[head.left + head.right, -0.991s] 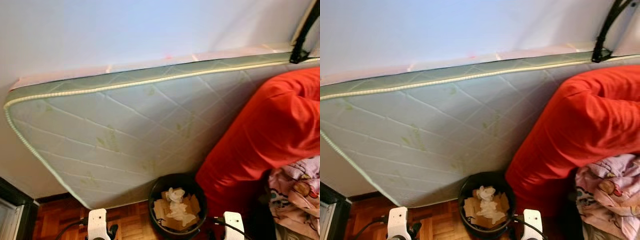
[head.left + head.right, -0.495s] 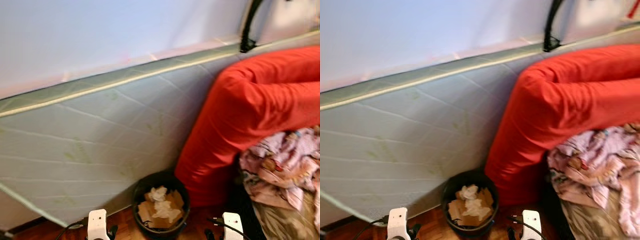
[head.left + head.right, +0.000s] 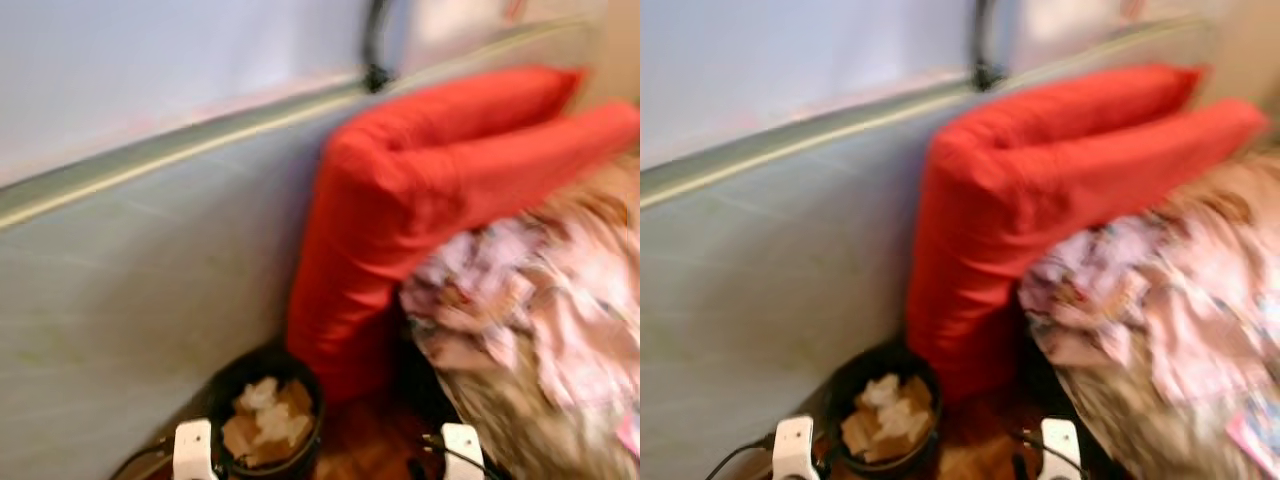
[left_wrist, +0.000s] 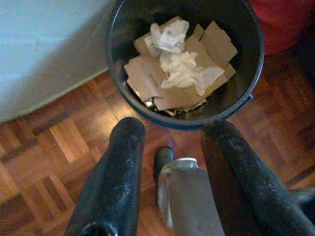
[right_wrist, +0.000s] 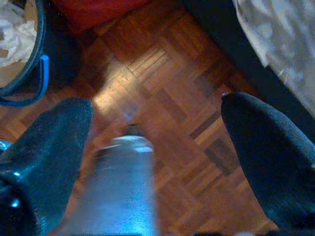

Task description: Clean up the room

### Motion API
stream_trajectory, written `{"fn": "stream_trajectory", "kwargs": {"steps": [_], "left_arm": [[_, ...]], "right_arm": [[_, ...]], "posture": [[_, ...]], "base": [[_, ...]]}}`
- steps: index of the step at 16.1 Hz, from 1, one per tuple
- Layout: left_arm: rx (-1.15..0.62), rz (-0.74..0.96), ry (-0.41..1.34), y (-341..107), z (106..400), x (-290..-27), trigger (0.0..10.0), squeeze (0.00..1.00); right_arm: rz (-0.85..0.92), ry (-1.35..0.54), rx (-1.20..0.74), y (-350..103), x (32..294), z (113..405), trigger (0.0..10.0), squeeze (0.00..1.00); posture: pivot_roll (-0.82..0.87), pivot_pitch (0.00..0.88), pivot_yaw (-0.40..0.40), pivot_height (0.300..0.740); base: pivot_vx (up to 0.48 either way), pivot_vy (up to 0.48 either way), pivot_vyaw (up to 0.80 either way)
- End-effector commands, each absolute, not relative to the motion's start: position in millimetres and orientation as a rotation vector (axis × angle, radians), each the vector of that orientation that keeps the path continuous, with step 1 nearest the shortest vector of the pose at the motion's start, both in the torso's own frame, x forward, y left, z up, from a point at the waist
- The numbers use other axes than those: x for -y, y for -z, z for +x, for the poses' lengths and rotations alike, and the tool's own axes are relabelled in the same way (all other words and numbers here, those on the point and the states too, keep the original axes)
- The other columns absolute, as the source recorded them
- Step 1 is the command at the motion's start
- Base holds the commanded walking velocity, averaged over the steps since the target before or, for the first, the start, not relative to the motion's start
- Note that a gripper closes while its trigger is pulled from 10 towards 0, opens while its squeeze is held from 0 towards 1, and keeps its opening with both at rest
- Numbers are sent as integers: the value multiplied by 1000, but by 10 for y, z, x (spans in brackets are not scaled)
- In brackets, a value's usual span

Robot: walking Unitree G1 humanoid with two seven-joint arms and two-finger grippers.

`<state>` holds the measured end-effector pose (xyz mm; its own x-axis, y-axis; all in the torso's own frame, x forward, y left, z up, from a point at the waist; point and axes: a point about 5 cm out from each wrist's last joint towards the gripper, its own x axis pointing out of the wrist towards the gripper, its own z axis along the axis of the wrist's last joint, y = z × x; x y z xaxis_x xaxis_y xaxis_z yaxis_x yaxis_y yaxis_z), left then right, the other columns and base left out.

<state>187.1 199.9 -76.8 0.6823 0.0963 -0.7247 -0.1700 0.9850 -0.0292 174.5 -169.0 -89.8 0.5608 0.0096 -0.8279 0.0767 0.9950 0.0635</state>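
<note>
Wooden parquet floor (image 5: 162, 93) lies right under the robot, and both arms hang low over it. The left gripper (image 4: 172, 162) has its jaws parted with nothing between them, pointing down at the black bin (image 4: 246, 29) just beyond its tips. The right gripper (image 5: 152, 147) is spread wider, also empty, over bare floor with the dark edge of the bed (image 5: 231, 54) beside it.

The bin stands on the floor against the leaning mattress (image 3: 120, 260), holding torn cardboard (image 4: 147, 78) and crumpled tissue (image 4: 184, 69). Close on its right a big red cushion (image 3: 420, 180) is propped, folded over, touching or nearly touching the mattress behind it.

What has changed is the viewpoint: across the last second the whole scene has slid leftward in the head views and is now smeared with motion, so the robot is turning to its right, not the furniture moving. The mattress corner that was in sight a second ago has gone off the left side, and the bin sits further left. In its place a rumpled pink patterned blanket (image 3: 540, 290) on the bed takes up much of the right side, far more than before.

I judge the robot is finished at the bin and swinging towards the bed to look for the next thing to tidy. Past the cushion, a dark strap (image 3: 375, 45) hangs on the pale wall (image 3: 150, 70).
</note>
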Motion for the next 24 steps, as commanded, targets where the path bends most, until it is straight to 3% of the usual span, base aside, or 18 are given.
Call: {"fn": "stream_trajectory", "kwargs": {"steps": [1, 13, 24], "left_arm": [[-820, -111, -146, 785, 1852, -1968, 10000, 0], [-818, -106, -140, 776, 1872, -1971, 10000, 0], [-817, -88, -132, 769, 1883, -1985, 10000, 0]], "right_arm": [[86, 48, -995, 919, 1730, 1694, 10000, 0], [93, 54, -992, 916, 1723, 1704, 10000, 0], [119, 87, -975, 909, 1750, 1710, 10000, 0]], "posture": [[75, 19, -14, 740], [77, 31, -16, 740], [77, 38, -9, 740]], "base": [[0, 0, -788], [0, 0, -786], [0, -205, -41]]}}
